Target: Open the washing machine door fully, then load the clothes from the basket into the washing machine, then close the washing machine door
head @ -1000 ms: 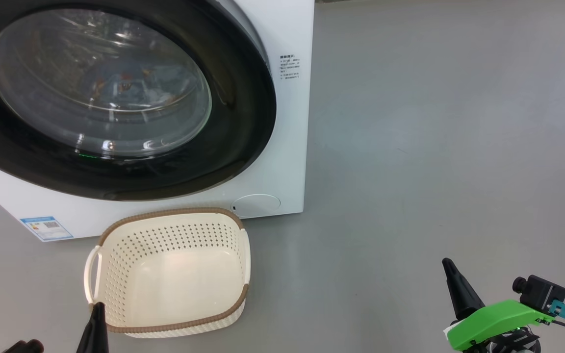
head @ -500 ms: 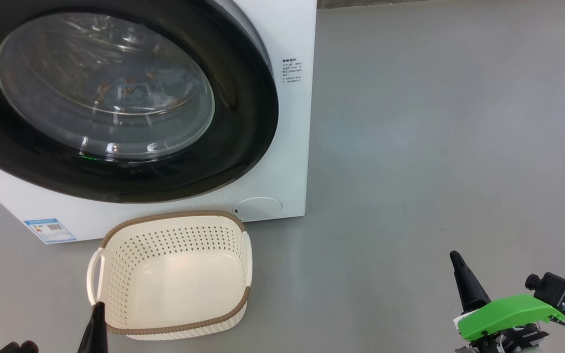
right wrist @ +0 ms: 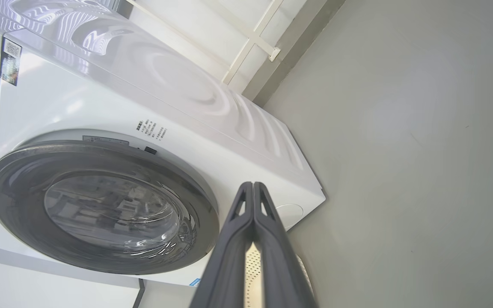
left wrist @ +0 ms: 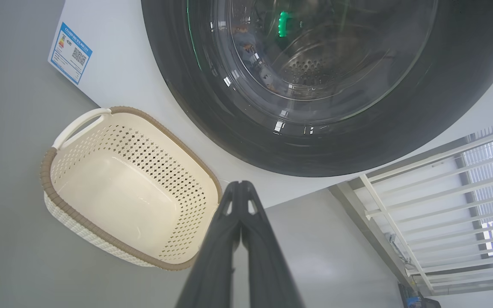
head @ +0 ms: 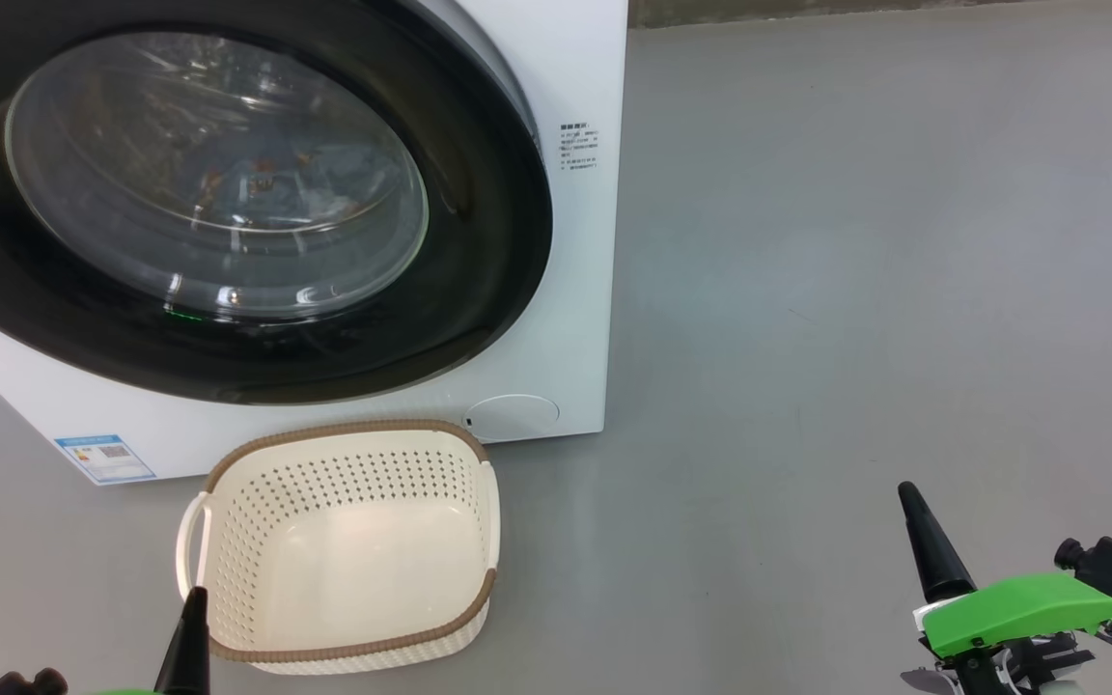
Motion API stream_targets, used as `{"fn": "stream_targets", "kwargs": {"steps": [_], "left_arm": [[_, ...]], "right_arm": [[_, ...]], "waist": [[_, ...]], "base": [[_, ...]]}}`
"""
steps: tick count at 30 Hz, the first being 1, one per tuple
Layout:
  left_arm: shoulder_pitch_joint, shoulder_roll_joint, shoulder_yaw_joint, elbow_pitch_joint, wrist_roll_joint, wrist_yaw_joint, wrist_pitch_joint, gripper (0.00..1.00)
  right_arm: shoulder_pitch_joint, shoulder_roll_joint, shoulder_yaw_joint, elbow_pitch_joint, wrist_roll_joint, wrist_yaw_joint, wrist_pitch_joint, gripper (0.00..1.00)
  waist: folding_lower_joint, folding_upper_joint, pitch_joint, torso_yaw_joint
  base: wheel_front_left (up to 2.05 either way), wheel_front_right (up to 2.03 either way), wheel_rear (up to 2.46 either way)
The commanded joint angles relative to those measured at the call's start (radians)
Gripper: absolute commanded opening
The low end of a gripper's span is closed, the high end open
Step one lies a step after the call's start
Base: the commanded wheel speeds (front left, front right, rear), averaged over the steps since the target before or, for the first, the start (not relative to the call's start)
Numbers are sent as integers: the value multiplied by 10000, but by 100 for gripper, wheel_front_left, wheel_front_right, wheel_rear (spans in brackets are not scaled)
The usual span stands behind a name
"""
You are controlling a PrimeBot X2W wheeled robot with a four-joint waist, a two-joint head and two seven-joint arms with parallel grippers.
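Observation:
The washing machine (head: 575, 319) fills the upper left of the head view, and its door (head: 228, 193) lies flat against the front, black rim around the glass bowl. Light blue clothes (head: 266, 179) with orange prints show faintly through the glass, inside the drum. On the floor before the machine stands the cream basket (head: 344, 550), with nothing in it. My left gripper (head: 191, 603) is shut, its tip at the basket's near left rim. My right gripper (head: 906, 497) is shut too, low at the right over bare floor. The left wrist view shows the basket (left wrist: 118, 188) and door (left wrist: 315, 85).
Grey floor (head: 855, 290) spreads to the right of the machine. A blue label sticker (head: 104, 458) and a round cap (head: 514, 415) sit low on the machine's front. White metal window bars (left wrist: 456, 205) show in the left wrist view.
The whole head view has drifted slightly down and right, so the camera moved. My right gripper has slid a little to the right and its tip sits higher in that view.

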Motion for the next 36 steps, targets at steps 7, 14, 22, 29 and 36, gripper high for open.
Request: {"fn": "stream_targets", "kwargs": {"steps": [7, 14, 22, 29, 36], "left_arm": [[-523, 66, 297, -249, -848, 17, 243, 0], [-602, 46, 355, -255, -1528, 17, 445, 0], [-692, 23, 421, -263, -2303, 16, 676, 0], [-771, 2, 480, -270, -2982, 16, 879, 0], [-849, -19, 539, -277, -3659, 16, 1082, 0]], "right_arm": [[56, -14, -191, -506, 792, 8, 236, 0], [92, 37, -378, -694, 1429, 8, 435, 0], [134, 95, -591, -908, 2153, 9, 663, 0], [170, 147, -779, -1096, 2788, 9, 863, 0], [207, 199, -967, -1283, 3420, 10, 1063, 0]], "waist": [[-1, 0, -66, 28], [-1, 0, -127, 54], [-1, 0, -198, 83], [-1, 0, -259, 109], [-1, 0, -321, 134]], "base": [[0, 0, 0], [0, 0, 0], [0, 0, 0], [0, 0, 0], [0, 0, 0]]}}
